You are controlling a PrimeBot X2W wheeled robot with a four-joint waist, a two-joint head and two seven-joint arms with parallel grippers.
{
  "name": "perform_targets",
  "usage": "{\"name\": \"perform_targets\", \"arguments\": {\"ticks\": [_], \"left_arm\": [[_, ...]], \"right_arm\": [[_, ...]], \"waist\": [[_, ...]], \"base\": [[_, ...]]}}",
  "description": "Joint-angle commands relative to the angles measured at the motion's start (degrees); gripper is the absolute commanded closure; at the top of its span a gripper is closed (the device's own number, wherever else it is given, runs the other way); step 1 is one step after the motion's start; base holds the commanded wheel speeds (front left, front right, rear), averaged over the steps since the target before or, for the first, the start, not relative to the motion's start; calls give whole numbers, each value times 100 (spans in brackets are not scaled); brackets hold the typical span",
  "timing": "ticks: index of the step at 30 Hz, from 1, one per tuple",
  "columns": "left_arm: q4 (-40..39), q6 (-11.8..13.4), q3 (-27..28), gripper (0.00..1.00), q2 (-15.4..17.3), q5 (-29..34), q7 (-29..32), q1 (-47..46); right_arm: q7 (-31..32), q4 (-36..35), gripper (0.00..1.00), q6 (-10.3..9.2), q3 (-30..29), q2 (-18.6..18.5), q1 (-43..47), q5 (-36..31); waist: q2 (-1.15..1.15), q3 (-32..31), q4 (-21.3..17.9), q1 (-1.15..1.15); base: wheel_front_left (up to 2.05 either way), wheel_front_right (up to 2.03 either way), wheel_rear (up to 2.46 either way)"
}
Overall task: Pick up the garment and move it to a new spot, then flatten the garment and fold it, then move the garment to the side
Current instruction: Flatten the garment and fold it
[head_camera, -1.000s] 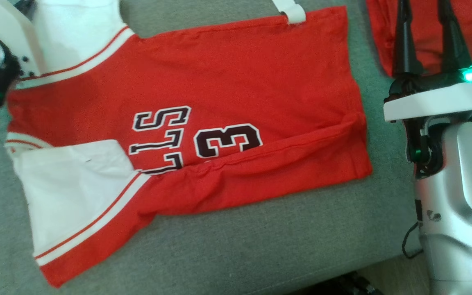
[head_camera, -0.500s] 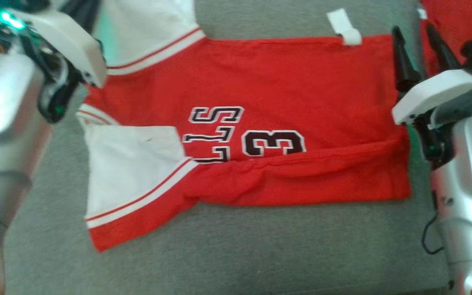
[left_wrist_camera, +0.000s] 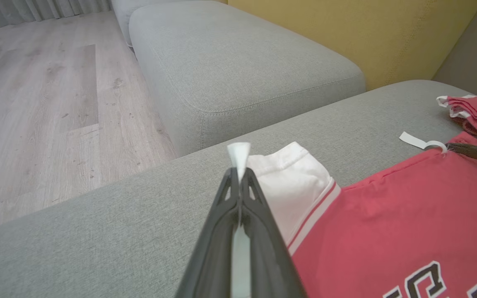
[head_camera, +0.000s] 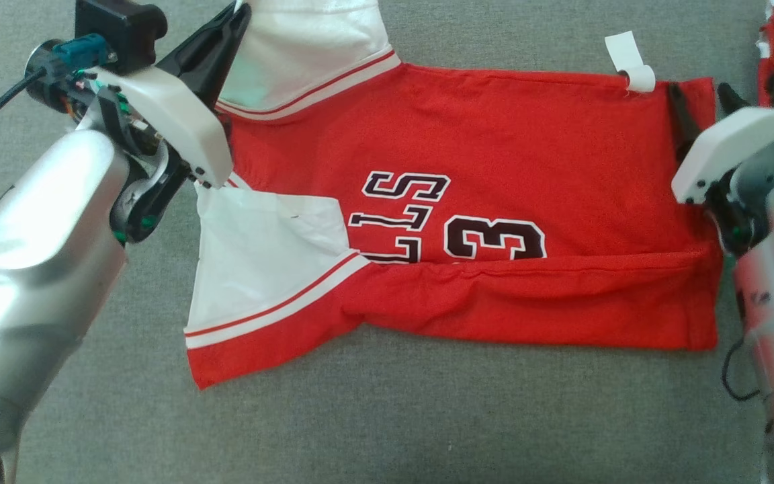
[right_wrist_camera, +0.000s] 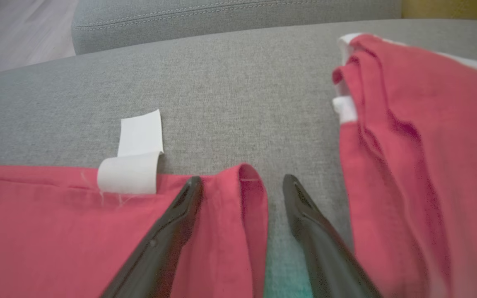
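- Head view: the red jersey (head_camera: pixel 494 154) lies spread across the grey sofa cushion (head_camera: pixel 387 417), collar end to the left and hem to the right. Its near long edge is already folded over the number. The left end effector (head_camera: pixel 242 13) is at the far left, on the far white sleeve (head_camera: pixel 306 40). The right end effector (head_camera: pixel 699 94) sits at the far right hem corner, just beside a white label (head_camera: pixel 632 67).
- Left wrist view: the left fingers are pressed tight together with a small peak of white sleeve cloth pinched between their tips, so this side has its grip.
- Right wrist view: the right fingers stand wide apart. One rests on the red cloth and the other on bare cushion, with the rolled hem corner between them, so nothing is gripped. A second red garment (right_wrist_camera: pixel 420 145) lies apart on the right.
- Judgement: this looks like the folding step, far edge next. The right fingers need to close on the hem corner, then both arms should lift together and bring the far edge evenly toward the near side.
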Motion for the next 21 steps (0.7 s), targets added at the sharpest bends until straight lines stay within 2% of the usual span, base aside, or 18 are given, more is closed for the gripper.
{"name": "perform_targets", "arguments": {"ticks": [1,2,3,8,14,21], "left_arm": [[-170,35,208,100,279,6,14,-148],[-203,51,207,100,298,2,31,-137],[-221,74,209,100,322,9,42,-135],[-151,225,306,100,408,16,-64,-128],[170,386,566,100,473,-17,-382,-288],[826,372,767,100,359,12,-708,-853]], "right_arm": [[96,-37,25,-4,132,-30,-106,-28],[147,54,87,-4,178,-29,-156,-16],[158,113,100,-4,232,-27,-206,8],[-61,126,100,-4,475,-33,-519,260],[-176,-157,100,-4,896,-53,-901,997],[-174,-305,100,-4,1266,-145,-1534,1729]], "waist": [[0,6,3,0],[0,11,3,0],[0,15,-1,0],[0,-29,-75,0],[0,-38,-218,0],[0,110,-303,0]], "base": [[0,0,0],[0,0,0],[0,0,0],[0,0,0],[0,0,0],[0,0,0]]}}
